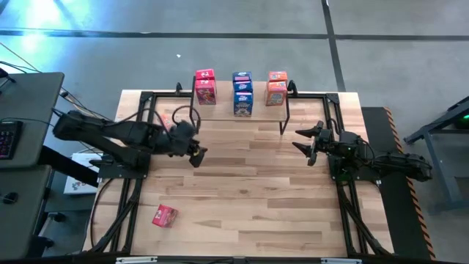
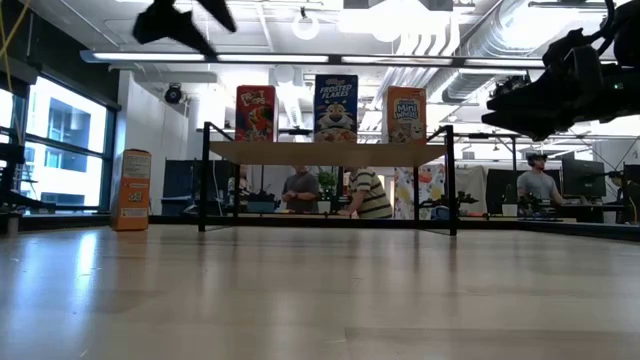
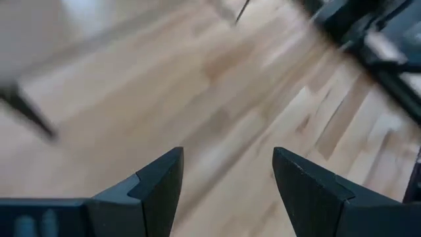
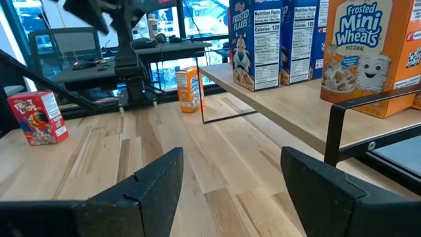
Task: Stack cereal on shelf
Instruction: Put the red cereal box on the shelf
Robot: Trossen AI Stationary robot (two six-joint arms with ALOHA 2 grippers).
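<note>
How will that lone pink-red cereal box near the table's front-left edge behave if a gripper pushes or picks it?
The pink-red cereal box is small printed cardboard, so probably light and likely to slide on the smooth tabletop when nudged. It seems to stand askew, so tipping looks possible. Flat, stiff-looking faces should suit a pinch, though a hard squeeze may dent it.

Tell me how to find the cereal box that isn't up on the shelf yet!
Start at the big wooden table and look away from the shelf, toward the near edge on the left arm's side. A small pink-red box sits there askew, alone on the bare wood. Unlike the other boxes lined up on the shelf, it has no neighbours.
</note>
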